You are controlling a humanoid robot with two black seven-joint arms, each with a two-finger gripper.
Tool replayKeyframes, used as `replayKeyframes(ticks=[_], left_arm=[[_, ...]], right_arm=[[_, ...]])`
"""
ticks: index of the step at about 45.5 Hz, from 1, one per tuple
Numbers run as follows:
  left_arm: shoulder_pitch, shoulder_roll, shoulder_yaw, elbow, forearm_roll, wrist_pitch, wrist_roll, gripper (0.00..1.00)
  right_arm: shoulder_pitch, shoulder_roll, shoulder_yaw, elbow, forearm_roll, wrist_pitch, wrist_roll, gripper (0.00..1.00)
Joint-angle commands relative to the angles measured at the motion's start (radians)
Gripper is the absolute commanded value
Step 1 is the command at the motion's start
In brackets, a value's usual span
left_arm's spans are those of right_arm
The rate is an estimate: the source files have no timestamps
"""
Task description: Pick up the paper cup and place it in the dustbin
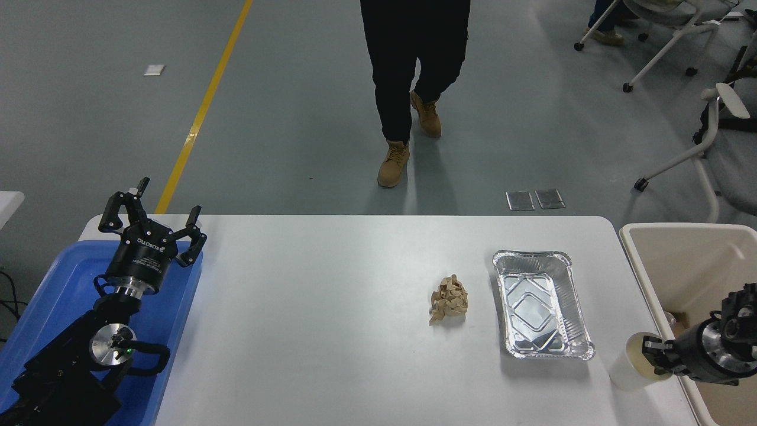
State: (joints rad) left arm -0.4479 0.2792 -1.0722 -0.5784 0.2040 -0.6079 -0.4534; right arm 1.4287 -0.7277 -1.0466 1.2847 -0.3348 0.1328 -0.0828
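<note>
At desk's right edge, right tool (652,354) clamps paper cup (630,370) by its rim, partly hiding it; dustbin (641,260) just beside, cut off by frame. Left tool (152,220) parked, fingers spread

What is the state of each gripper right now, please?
Left gripper: open, holding nothing, parked over the blue tray.
Right gripper: shut on the paper cup at its rim, beside the dustbin.

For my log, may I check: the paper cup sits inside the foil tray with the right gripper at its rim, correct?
Not quite: the head view shows the paper cup standing on the table, right of the foil tray, not inside it. The right gripper is at its rim.
</note>
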Motion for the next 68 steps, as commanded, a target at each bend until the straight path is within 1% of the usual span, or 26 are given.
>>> replayKeyframes(ticks=[1,7,19,40,46,63,68], left_arm=[[0.000,0.000,0.000,0.000,0.000,-0.001,0.001,0.98],[0.000,0.000,0.000,0.000,0.000,-0.001,0.001,0.98],[0.000,0.000,0.000,0.000,0.000,-0.001,0.001,0.98],[0.000,0.000,0.000,0.000,0.000,0.000,0.001,0.98],[0.000,0.000,0.000,0.000,0.000,0.000,0.001,0.98],[0.000,0.000,0.000,0.000,0.000,-0.001,0.001,0.98],[0.000,0.000,0.000,0.000,0.000,0.000,-0.001,0.98]], right_arm=[[0.200,-0.056,-0.050,0.050,-0.001,0.034,0.000,0.00],[0.375,-0.072,-0.095,0.114,0.000,0.067,0.000,0.00],[0.662,-0.079,-0.107,0.170,0.003,0.185,0.000,0.00],[0.990,-0.141,-0.105,0.168,0.014,0.360,0.000,0.00],[1.024,-0.151,-0.098,0.168,0.014,0.392,0.000,0.00],[1.015,-0.154,-0.098,0.156,0.011,0.384,-0.002,0.00],[0.980,-0.153,-0.095,0.098,0.011,0.370,-0.005,0.00]])
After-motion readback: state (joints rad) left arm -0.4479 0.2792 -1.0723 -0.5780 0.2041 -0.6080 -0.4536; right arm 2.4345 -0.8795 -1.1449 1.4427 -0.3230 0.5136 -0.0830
